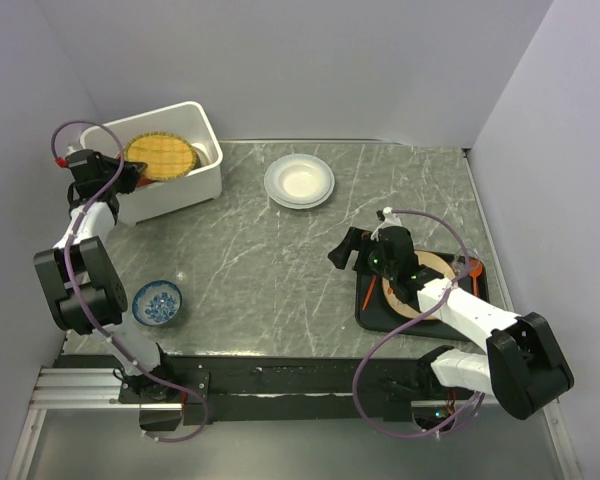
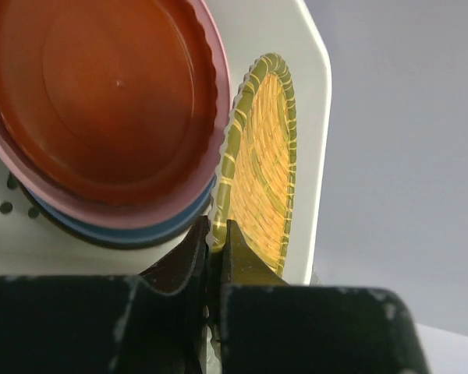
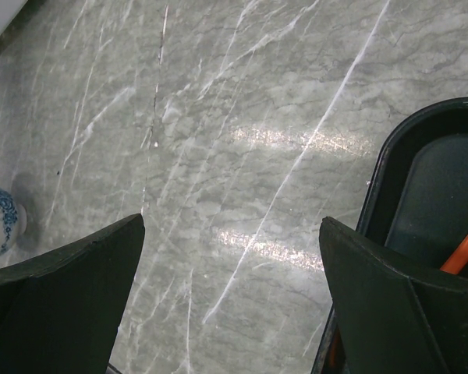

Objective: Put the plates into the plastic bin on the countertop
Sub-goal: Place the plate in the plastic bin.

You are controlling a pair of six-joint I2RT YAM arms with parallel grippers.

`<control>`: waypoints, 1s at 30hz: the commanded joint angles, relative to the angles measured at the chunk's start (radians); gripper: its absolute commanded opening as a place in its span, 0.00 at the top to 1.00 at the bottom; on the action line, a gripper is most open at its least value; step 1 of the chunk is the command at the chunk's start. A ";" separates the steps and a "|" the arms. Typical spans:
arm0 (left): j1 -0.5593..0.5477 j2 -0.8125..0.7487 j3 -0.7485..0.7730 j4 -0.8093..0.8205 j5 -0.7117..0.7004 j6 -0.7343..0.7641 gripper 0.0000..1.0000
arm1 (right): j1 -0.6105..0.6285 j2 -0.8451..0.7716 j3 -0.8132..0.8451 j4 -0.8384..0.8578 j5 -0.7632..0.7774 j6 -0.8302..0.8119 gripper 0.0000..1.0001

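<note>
I have the left gripper (image 1: 130,178) clenched on the rim of the round woven yellow plate (image 1: 161,156), which sits tilted in the mouth of the white rectangular plastic bin (image 1: 195,188) at the upper left of the top view. The left wrist view shows the rim pinched between the fingers (image 2: 195,249). Just left of it is a stack of a red-orange plate (image 2: 109,86), a pink one (image 2: 218,93) and a light blue one (image 2: 132,231).

My right gripper (image 1: 352,256) is released, jaws wide, over the grey-green marbled tabletop (image 1: 260,250) right of centre, beside the flat black tray (image 1: 365,310). A round white plate (image 1: 299,181) lies at upper centre, and a small blue-and-white patterned bowl (image 1: 157,303) at lower left.
</note>
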 commanded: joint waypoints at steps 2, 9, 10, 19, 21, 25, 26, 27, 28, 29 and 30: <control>0.020 0.014 0.079 0.128 0.048 -0.037 0.99 | 0.006 -0.013 0.023 0.027 0.015 -0.021 0.00; 0.031 0.063 0.100 0.131 0.026 -0.058 0.99 | 0.005 0.003 0.026 0.035 0.009 -0.018 0.00; 0.031 0.066 0.103 0.130 0.014 -0.058 0.99 | 0.006 0.004 0.026 0.035 0.009 -0.018 0.00; 0.031 0.082 0.125 0.085 -0.061 -0.031 0.95 | 0.006 0.021 0.042 0.033 0.005 -0.021 0.00; 0.032 0.091 0.143 0.059 -0.067 -0.015 0.93 | 0.008 0.026 0.046 0.030 0.000 -0.021 0.00; 0.031 0.105 0.162 0.044 -0.056 -0.011 0.82 | 0.006 0.029 0.055 0.025 -0.006 -0.021 0.00; 0.031 0.106 0.162 0.042 -0.055 -0.011 0.79 | 0.006 0.029 0.055 0.024 -0.006 -0.021 0.00; 0.029 0.105 0.158 0.044 -0.059 -0.009 0.74 | 0.006 0.027 0.053 0.022 -0.006 -0.021 0.00; 0.029 0.106 0.158 0.042 -0.061 -0.005 0.65 | 0.006 0.027 0.055 0.021 -0.005 -0.021 0.00; 0.029 0.106 0.160 0.029 -0.066 -0.003 0.61 | 0.006 0.026 0.055 0.019 -0.003 -0.022 0.00; 0.029 0.111 0.161 0.026 -0.067 -0.001 0.56 | 0.005 0.024 0.058 0.016 -0.002 -0.022 0.00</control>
